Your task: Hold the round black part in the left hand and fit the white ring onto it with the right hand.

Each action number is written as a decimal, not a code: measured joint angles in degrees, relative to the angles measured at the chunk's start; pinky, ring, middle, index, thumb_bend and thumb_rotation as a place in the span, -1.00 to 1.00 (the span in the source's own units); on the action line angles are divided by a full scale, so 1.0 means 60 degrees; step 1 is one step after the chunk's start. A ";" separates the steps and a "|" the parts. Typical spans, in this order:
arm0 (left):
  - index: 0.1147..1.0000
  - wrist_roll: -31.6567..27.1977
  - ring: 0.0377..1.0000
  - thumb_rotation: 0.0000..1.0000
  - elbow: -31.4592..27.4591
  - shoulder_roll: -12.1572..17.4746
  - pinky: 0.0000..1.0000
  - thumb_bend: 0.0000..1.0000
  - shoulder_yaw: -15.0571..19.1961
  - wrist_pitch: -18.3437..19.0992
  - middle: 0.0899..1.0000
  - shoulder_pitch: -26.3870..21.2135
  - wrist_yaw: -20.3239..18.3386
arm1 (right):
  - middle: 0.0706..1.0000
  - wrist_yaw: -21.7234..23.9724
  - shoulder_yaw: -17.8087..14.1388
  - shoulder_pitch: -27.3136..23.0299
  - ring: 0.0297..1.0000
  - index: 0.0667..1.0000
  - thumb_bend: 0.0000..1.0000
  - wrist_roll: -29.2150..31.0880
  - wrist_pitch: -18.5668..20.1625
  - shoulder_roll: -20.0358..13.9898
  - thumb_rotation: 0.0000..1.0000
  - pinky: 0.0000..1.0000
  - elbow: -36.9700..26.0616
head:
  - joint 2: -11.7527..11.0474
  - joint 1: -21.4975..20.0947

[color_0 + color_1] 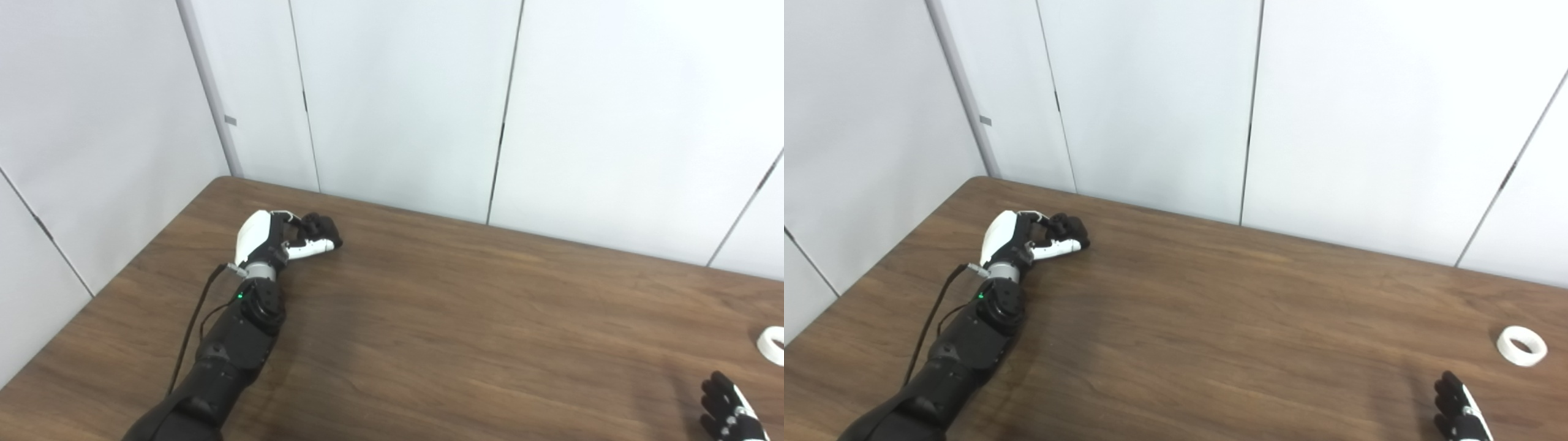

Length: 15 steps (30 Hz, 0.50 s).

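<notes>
My left hand (278,236) rests on the brown table (459,318) at the far left. Its fingers and thumb are closed around a small round black part (320,227), which shows only in part between them; it also shows in the right eye view (1067,226). The white ring (1522,345) lies flat on the table at the far right, apart from both hands. My right hand (1458,411) is at the bottom right corner, a little nearer than the ring, with its fingers apart and holding nothing. Only its fingers and part of the hand behind them show.
White wall panels (398,104) stand close behind the table's far edge and along its left side. A black cable (193,324) runs along my left forearm.
</notes>
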 measured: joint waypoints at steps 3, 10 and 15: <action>-0.16 0.0087 0.75 -0.89 -0.0646 0.0008 1.00 0.05 -0.0094 -0.0008 0.49 0.0351 -0.0025 | 0.88 -0.0009 0.0014 0.0001 0.93 0.86 0.10 -0.0010 -0.0003 0.0007 1.00 1.00 -0.0004 | 0.0000 -0.0059; -0.16 0.1539 0.77 -0.89 -0.2721 0.0037 1.00 0.05 -0.0961 0.0191 0.49 0.1350 -0.0065 | 0.89 -0.0112 0.0107 0.0006 0.94 0.90 -0.02 -0.0195 0.0049 0.0043 1.00 1.00 -0.0042 | -0.0059 -0.0059; -0.16 0.2070 0.75 -0.89 -0.3867 -0.0026 1.00 0.05 -0.1085 0.0314 0.49 0.1647 -0.0181 | 0.90 -0.0151 0.0139 0.0000 0.95 0.91 -0.05 -0.0220 0.0127 0.0044 1.00 1.00 -0.0082 | -0.0044 -0.0088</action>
